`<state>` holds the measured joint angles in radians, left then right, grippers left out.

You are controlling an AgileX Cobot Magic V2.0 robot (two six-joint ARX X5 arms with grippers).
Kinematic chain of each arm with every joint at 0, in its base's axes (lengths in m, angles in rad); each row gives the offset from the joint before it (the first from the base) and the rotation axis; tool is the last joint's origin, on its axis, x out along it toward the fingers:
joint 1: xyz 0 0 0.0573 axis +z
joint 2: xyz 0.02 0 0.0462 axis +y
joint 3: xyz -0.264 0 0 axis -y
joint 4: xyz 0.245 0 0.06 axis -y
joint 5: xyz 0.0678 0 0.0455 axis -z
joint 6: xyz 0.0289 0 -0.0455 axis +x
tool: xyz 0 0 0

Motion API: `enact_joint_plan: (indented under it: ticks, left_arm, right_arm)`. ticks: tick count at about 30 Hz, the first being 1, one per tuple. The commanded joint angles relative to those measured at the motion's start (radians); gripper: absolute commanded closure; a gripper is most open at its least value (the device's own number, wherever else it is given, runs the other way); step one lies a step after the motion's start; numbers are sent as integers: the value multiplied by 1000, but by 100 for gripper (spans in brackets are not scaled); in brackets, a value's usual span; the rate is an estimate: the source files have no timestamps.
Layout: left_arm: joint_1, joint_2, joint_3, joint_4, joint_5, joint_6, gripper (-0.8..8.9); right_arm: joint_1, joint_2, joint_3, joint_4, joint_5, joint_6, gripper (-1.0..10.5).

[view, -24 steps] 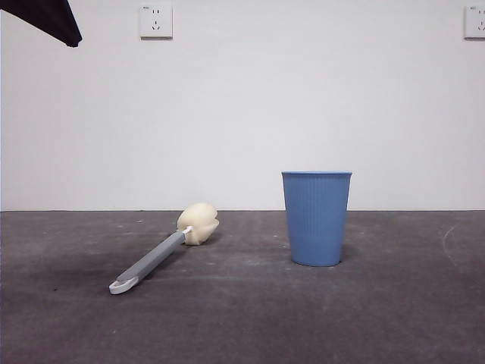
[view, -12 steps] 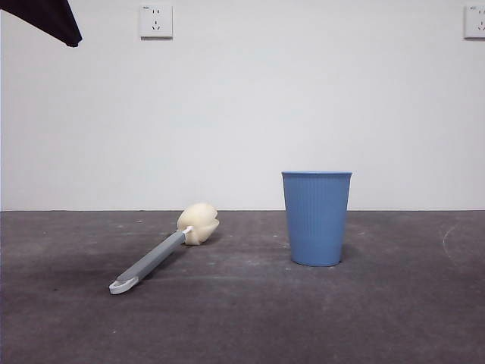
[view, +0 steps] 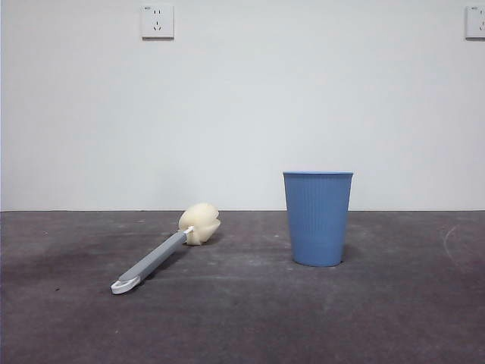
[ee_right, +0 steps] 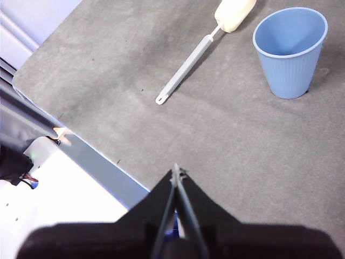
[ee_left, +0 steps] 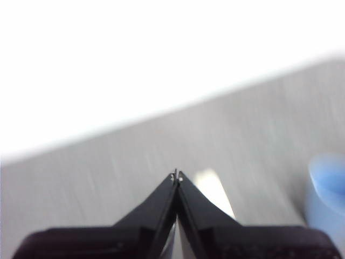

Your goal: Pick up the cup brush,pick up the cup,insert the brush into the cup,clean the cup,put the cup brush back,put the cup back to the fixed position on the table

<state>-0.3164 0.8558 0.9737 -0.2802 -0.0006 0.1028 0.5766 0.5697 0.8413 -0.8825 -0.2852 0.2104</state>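
The dark arm tip seen earlier at the top corner is gone from the front view. The cup brush (view: 165, 253) lies flat on the desk (view: 242, 318), the cup (view: 317, 218) upright beside it, apart. Both are well clear of the left pincer (ee_left: 177, 174) and right pincer (ee_right: 176, 168), each clenched on nothing.

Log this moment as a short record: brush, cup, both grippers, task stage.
cup brush: lying flat on the table, sponge head toward the wall, apart from the cup
cup: upright, empty, on the table
left gripper: shut, holding nothing, raised above the table
right gripper: shut, holding nothing, above the table's near edge
task stage: nothing picked up yet
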Motion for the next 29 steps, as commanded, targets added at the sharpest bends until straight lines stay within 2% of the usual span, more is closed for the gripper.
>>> enact_joint_plan:
  ticks: [1, 4, 11, 19, 29]
  left_arm:
    - [131, -60, -35, 72, 90, 41, 817]
    - [248, -173, -128, 96, 86, 41, 817]
    - [380, -399, -410, 199, 81, 31, 817]
    - [404, -615, -747, 311, 80, -30, 817]
    - [404, -723, -942, 309, 80, -86, 817]
  right_arm:
    - [2, -1, -1, 5, 3, 6, 946]
    - [2, -1, -1, 5, 3, 6, 946]
    - [2, -1, -1, 5, 3, 6, 946]
    - [2, -1, -1, 5, 3, 6, 946]
    - [2, -1, -1, 5, 3, 6, 946]
